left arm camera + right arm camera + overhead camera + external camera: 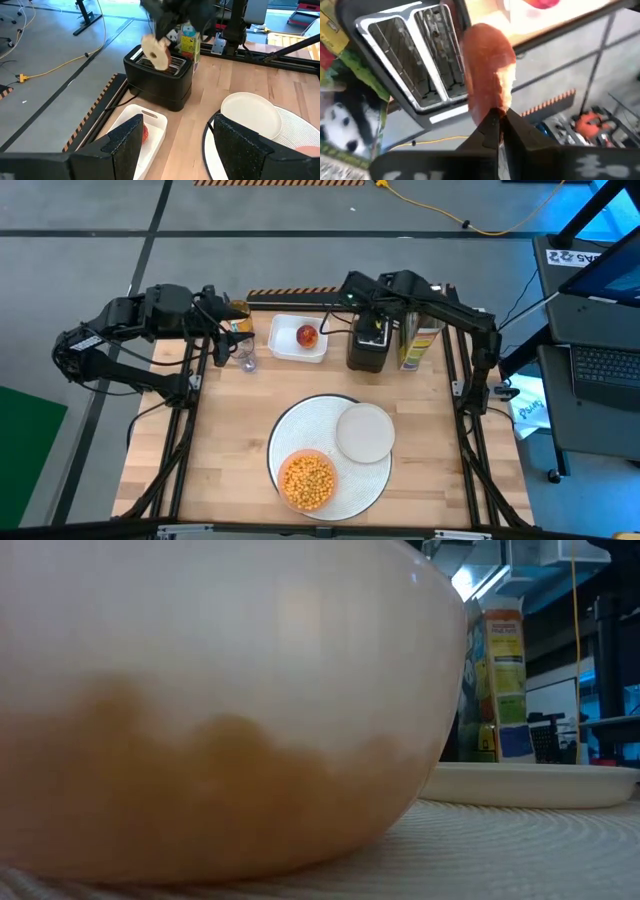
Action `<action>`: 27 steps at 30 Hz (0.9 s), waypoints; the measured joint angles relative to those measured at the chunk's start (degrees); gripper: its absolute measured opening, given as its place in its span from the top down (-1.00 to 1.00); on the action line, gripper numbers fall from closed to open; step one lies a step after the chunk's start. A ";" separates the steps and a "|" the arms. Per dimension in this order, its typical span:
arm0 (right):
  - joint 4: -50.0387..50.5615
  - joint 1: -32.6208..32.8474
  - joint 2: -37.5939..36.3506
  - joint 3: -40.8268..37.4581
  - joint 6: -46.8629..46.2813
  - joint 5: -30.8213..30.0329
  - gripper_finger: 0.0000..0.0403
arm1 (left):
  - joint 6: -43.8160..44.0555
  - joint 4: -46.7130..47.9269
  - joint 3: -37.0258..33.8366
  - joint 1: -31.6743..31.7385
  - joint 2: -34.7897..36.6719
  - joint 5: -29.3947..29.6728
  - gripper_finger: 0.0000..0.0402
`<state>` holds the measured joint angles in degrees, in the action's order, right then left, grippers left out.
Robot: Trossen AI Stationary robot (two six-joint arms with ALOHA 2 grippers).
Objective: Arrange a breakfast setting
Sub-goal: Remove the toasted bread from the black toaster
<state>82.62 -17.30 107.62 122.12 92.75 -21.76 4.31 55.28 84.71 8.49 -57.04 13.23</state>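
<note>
While the left end effector (172,145) gapes, the right end effector (499,125) pinches a browned bagel (487,70) above the chrome-slotted toaster (415,55).

The high view looks straight down on the whole table (230,450), which fills the middle of the frame, with floor along the top and left. The low view sits at table height, pressed so near the orange bowl (200,710) that it fills the left and centre; the pale plate (530,783) shows at lower right. The left wrist view looks across the table from the tray's side toward the toaster (159,75), at upper centre, with the plate again at lower right. The right wrist view hangs close above the same toaster (415,55), looking down into its slots at upper left.
</note>
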 joint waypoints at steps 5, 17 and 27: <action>7.38 4.56 -0.01 7.30 -7.21 -1.72 0.99 | -0.02 0.01 0.00 0.00 0.00 0.00 -0.13; 7.47 22.55 -1.48 11.88 -39.97 0.39 1.00 | -0.02 -0.01 0.00 -0.02 0.00 0.00 -0.13; 7.26 37.97 -1.80 2.94 -71.05 0.38 1.00 | 0.00 0.01 0.00 -0.02 0.00 0.00 -0.13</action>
<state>89.88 20.67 105.82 125.07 21.70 -21.38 4.31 55.29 84.71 8.47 -57.04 13.23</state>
